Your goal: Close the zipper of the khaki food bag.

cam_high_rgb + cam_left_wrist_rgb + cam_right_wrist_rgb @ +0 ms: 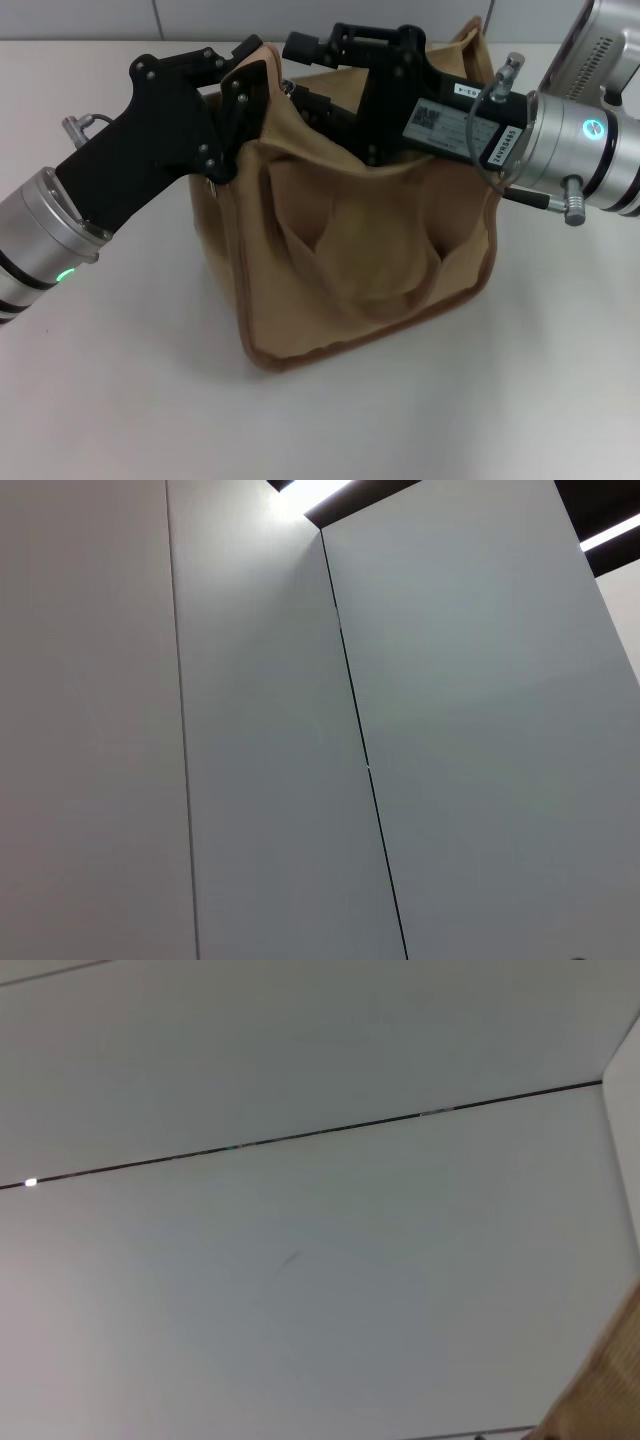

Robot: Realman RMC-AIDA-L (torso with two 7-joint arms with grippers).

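The khaki food bag stands on the white table, its front pocket sagging towards me. My left gripper is at the bag's top left corner and is shut on the top edge of the canvas there. My right gripper reaches in from the right, lying low across the bag's open top, its tip near the left gripper. The zipper and its pull tab are hidden under the two grippers. A strip of khaki canvas shows in the right wrist view. The left wrist view shows only wall panels and bright light strips.
The white table spreads around the bag on all sides. A tiled wall runs behind the table. One bag handle stands up at the back right, behind my right gripper.
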